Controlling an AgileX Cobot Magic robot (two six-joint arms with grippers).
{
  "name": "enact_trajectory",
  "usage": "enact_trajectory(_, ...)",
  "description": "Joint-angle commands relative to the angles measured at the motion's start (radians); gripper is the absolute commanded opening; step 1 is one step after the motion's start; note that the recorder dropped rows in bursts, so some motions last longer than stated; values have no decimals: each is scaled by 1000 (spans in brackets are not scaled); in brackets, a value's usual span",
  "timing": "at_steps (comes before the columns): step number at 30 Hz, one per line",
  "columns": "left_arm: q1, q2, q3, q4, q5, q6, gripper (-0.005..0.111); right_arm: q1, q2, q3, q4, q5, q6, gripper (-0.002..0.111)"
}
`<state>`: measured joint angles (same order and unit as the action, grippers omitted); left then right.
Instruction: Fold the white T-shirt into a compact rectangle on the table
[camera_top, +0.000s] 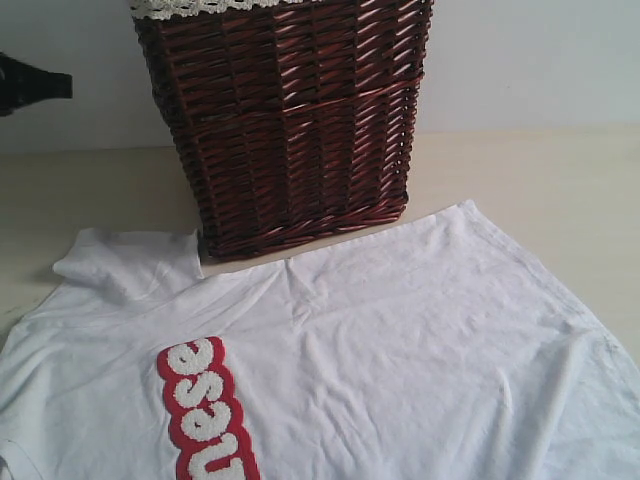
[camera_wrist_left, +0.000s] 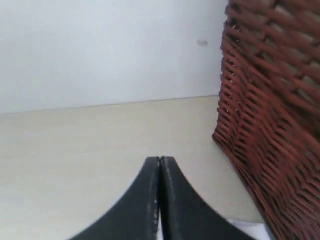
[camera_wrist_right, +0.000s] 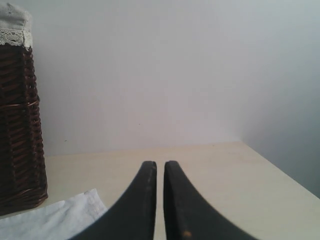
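**A:** What does the exterior view give?

**B:** The white T-shirt (camera_top: 400, 340) lies spread and wrinkled across the near part of the table (camera_top: 560, 190). Its red patch (camera_top: 205, 405) of fuzzy white letters sits at the lower left. One sleeve (camera_top: 120, 262) is bunched up at the left. The dark wicker basket (camera_top: 290, 120), trimmed with lace on top, stands right at the shirt's far edge.

**A:** And the left wrist view?

**B:** The left gripper (camera_wrist_left: 159, 164) has its black fingers pressed together with nothing between them. It hangs over bare tabletop, with the basket close on one side. A sliver of white cloth shows beside the fingers.

**A:** The right wrist view?

**B:** The right gripper (camera_wrist_right: 160, 167) is all but closed, with only a thin slit between the fingers, and it pinches nothing. A corner of the shirt lies on the table below it, next to the basket, and a pale wall stands behind
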<state>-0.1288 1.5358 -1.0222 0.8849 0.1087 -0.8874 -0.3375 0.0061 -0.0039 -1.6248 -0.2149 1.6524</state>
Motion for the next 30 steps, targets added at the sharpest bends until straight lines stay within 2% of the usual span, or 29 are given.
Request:
enact_trajectory(1,-72,-145,147,-4,22,20,0,0,-6,4,2,-1,-2,8)
enact_trajectory(5,-221,-245,337,-6,81,71,0,0,-6,4,2,-1,-2,8)
enact_trajectory(8,-329,-319,409,-24,149,103,0,0,-6,4,2,-1,-2,8)
enact_trajectory(11,-401,-392,438,-162,234,134,0,0,-6,4,2,-1,-2,8)
enact_trajectory(13,-436,-428,449,-287,259,238,0,0,-6,4,2,-1,-2,8)
enact_trajectory(17,-461,-446,451,-524,287,489,0,0,-6,4,2,-1,-2,8)
enact_trajectory(22,-461,-444,451,-774,562,813,0,0,-6,4,2,-1,-2,8)
enact_trajectory(25,-461,-444,451,-825,672,897,0,0,-6,4,2,-1,-2,8)
enact_trajectory(30,-461,-444,451,-845,684,956,0,0,-6,4,2,-1,-2,8)
